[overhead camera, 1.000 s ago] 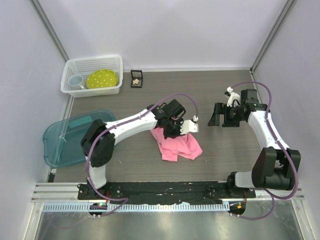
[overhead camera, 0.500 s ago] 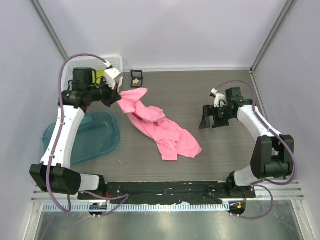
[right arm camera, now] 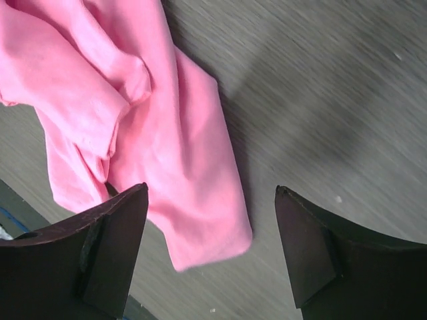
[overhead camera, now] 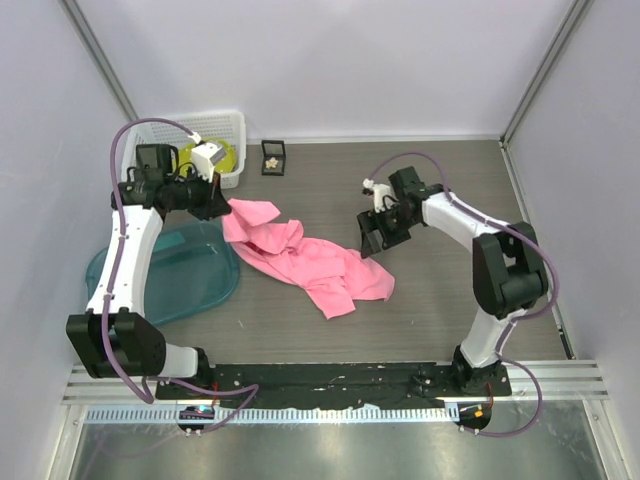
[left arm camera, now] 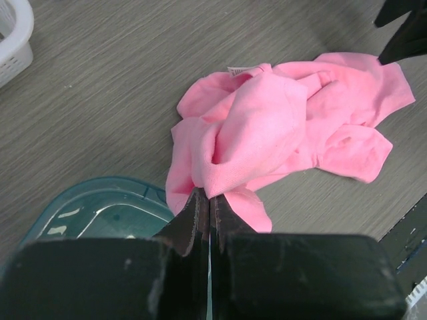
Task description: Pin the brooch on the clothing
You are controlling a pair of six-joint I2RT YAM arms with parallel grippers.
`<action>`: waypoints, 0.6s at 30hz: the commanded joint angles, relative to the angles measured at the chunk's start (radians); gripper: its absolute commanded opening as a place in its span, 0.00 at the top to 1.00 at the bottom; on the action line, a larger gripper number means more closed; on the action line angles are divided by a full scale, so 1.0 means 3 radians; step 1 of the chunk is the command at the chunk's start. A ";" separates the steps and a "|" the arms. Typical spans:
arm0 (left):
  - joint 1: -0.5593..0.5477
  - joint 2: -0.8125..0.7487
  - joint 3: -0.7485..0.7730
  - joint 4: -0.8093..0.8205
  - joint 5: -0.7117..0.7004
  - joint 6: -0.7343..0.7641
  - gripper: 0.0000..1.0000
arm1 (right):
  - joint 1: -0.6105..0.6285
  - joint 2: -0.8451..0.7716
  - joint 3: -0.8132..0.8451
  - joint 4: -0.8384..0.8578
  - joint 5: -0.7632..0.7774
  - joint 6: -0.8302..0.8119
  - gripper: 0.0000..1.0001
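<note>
The clothing (overhead camera: pixel 320 262), a pink T-shirt, lies crumpled and stretched out across the table's middle. My left gripper (overhead camera: pixel 222 205) is shut on its far-left edge. In the left wrist view the left gripper (left arm camera: pixel 209 195) pinches a fold of the shirt (left arm camera: pixel 280 127), and a white label (left arm camera: pixel 238 69) shows at the collar. My right gripper (overhead camera: pixel 375 236) hangs open over the shirt's right end. In the right wrist view the right gripper (right arm camera: pixel 211 190) straddles a corner of the shirt (right arm camera: pixel 167 133) without touching it. The brooch (overhead camera: pixel 272 153) is a tiny pale ornament in a black box at the back.
The small black box (overhead camera: pixel 265 170) stands near the back wall. A white basket (overhead camera: pixel 230 115) holding a yellow-green plate (overhead camera: pixel 225 153) sits at the back left. A teal tray (overhead camera: pixel 190 270) lies at the left, beneath the left arm.
My left arm swung from the middle to the far left, dragging the shirt out long. My right gripper moved left to the shirt's right end, its jaws narrowing slightly.
</note>
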 commanded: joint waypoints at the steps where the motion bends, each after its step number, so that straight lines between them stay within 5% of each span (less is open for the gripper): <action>1: 0.0006 0.0043 0.0021 0.0029 0.0150 -0.0085 1.00 | 0.0293 0.0262 0.0336 0.0149 0.0156 0.0008 0.19; 8: 0.0006 0.0074 -0.0020 0.0054 0.0140 -0.0132 1.00 | 0.0728 0.0774 0.0659 0.0277 0.0294 0.0111 0.27; 9: 0.0012 0.0074 -0.0015 0.0060 0.0135 -0.0132 1.00 | 0.0754 0.0825 0.0669 0.0272 0.0259 0.0106 0.37; 10: 0.0006 0.0074 -0.0020 0.0065 0.0135 -0.0147 1.00 | 0.0769 0.0876 0.0689 0.0251 0.0188 0.0096 0.57; 12: 0.0006 0.0094 -0.0009 0.0065 0.0135 -0.0177 1.00 | 0.0744 0.0892 0.0715 0.0144 0.0075 0.0085 0.77; 13: 0.0006 0.0114 0.0006 0.0065 0.0140 -0.0223 1.00 | 0.0718 0.0836 0.0745 0.0073 0.0064 0.0040 0.99; 18: 0.0012 0.0206 0.0169 0.0090 0.0267 -0.0443 1.00 | 0.0016 0.0244 0.0776 -0.0536 0.0090 -0.0451 0.99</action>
